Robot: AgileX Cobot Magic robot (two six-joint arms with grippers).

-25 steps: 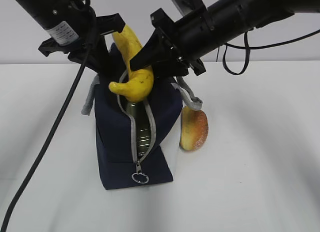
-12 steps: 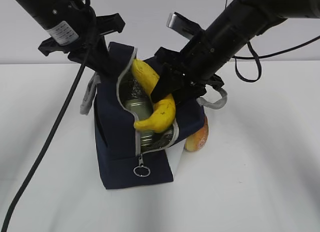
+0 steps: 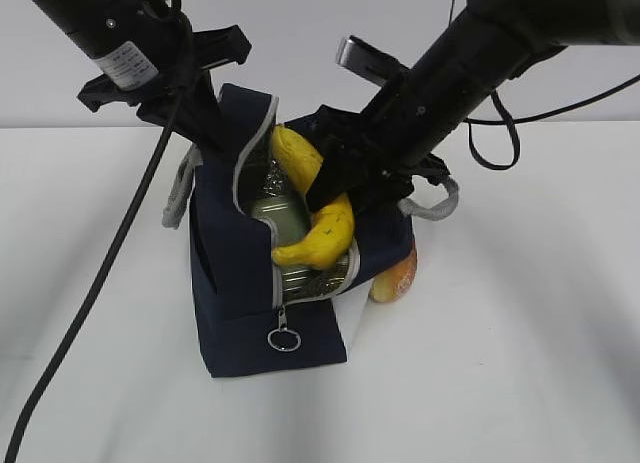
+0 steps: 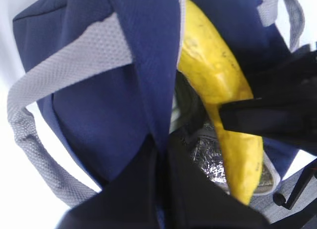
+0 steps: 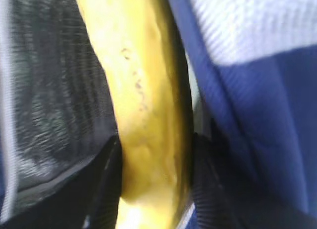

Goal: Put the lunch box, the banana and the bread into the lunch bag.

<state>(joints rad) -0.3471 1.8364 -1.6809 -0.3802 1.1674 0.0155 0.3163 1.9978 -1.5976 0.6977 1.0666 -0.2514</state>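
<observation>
The navy lunch bag point(image 3: 240, 303) stands in the middle with its zipper open. My left gripper point(image 3: 215, 133) is shut on the bag's left top edge point(image 4: 158, 90) and holds the mouth open. My right gripper point(image 3: 335, 183) is shut on the yellow banana point(image 3: 320, 223), which lies across the bag's opening, partly inside; it also shows in the left wrist view point(image 4: 218, 90) and the right wrist view point(image 5: 143, 105). The lunch box's point(image 3: 280, 218) pale green lid shows inside the bag under the banana. The bread point(image 3: 395, 278) lies on the table against the bag's right side, mostly hidden.
The bag's grey handles hang at the left point(image 3: 180, 198) and right point(image 3: 435, 205). The zipper's ring pull point(image 3: 283, 338) hangs at the front. A black cable point(image 3: 90, 283) runs down the left. The white table point(image 3: 520, 363) spreads around the bag.
My right gripper has come down with the banana from above the bag into its opening. The bag's mouth has spread wider. My left gripper has held still.
</observation>
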